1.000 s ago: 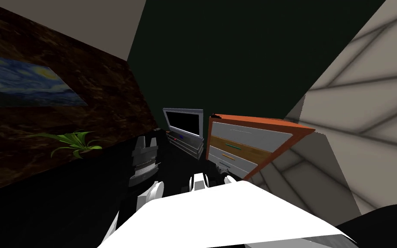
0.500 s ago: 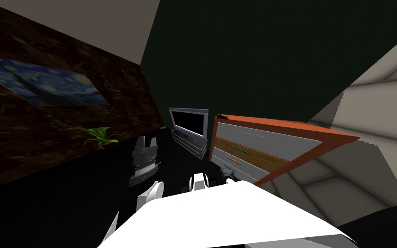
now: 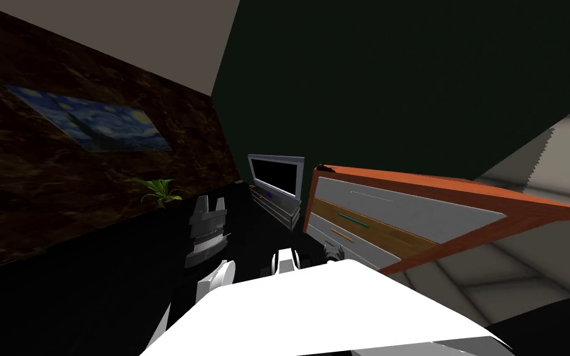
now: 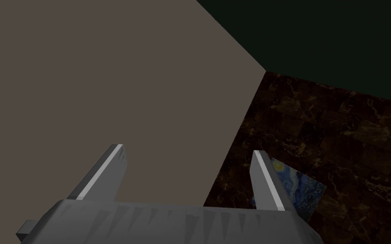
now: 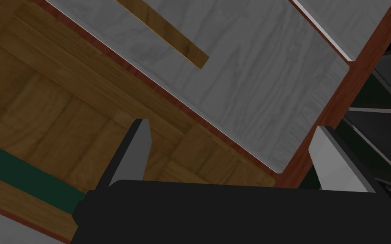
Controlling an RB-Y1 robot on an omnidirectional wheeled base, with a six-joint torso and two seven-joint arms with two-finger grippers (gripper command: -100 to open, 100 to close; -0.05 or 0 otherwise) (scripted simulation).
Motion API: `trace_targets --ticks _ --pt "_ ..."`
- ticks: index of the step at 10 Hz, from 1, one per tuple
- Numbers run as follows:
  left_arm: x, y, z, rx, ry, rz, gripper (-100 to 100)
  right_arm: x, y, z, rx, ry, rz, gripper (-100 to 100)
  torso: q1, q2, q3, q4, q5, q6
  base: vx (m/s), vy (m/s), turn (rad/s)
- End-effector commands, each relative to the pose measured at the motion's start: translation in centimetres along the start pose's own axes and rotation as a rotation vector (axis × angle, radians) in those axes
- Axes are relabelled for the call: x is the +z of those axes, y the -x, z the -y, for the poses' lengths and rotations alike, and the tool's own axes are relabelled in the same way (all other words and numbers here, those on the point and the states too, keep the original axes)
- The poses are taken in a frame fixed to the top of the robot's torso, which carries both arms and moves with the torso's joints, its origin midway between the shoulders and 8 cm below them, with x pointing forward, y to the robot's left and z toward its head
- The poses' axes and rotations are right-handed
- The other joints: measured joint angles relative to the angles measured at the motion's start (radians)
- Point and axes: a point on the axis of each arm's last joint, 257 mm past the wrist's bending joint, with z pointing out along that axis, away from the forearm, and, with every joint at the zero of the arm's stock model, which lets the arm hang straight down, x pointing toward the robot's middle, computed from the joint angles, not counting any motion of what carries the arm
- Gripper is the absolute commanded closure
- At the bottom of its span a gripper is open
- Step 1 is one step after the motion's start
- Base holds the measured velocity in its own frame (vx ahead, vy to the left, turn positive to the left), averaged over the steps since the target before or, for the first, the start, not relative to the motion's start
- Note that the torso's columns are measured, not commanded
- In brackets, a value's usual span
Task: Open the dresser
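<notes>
The dresser [image 3: 401, 210] sits beside the TV [image 3: 276, 176] against a green wall [image 3: 401, 74]; right gripper [image 5: 233, 126] and left gripper [image 4: 187, 149] gape, empty.

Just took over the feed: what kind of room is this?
Probably a living room or bedroom: a dresser with grey and wooden drawers, a television on a low stand beside it, and a painting on the dark wall.

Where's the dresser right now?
In the head view the dresser sits right of centre, just right of the television, with the open right gripper facing its drawer fronts.
</notes>
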Motion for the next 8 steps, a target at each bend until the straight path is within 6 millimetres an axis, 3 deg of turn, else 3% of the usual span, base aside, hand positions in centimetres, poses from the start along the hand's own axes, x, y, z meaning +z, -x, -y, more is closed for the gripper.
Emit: trace_targets --ticks 1,4,5,6,7,8 --pt "0.0 0.0 0.0 0.0 0.0 0.0 0 0.5 -1.0 3.0 -0.122 -0.096 0.012 -100 0.0 0.0 0.0 0.0 0.0 0.001 0.034 0.005 0.155" --pt "0.0 0.0 0.0 0.0 0.0 0.0 0 0.6 -1.4 5.8 -0.2 -0.187 0.018 -100 0.0 -0.001 0.0 0.0 0.0 0.0 0.031 0.007 0.111" --pt "0.0 0.0 0.0 0.0 0.0 0.0 0 0.9 -1.6 7.6 -0.274 -0.239 0.033 -100 0.0 0.0 0.0 0.0 0.0 0.001 0.035 0.007 0.137" --pt "0.0 0.0 0.0 0.0 0.0 0.0 0 0.8 -1.6 8.0 -0.274 -0.253 0.03 -100 0.0 0.0 0.0 0.0 0.0 0.0 0.032 0.005 0.072" --pt "0.0 0.0 0.0 0.0 0.0 0.0 0 0.9 -1.7 9.8 -0.344 -0.305 0.046 -100 -0.001 0.0 0.0 0.0 0.0 0.001 0.033 0.004 0.136" --pt "0.0 0.0 0.0 0.0 0.0 0.0 0 0.8 -1.7 10.0 -0.343 -0.317 0.045 -100 0.0 0.0 0.0 0.0 0.0 0.0 0.029 -0.005 0.06"
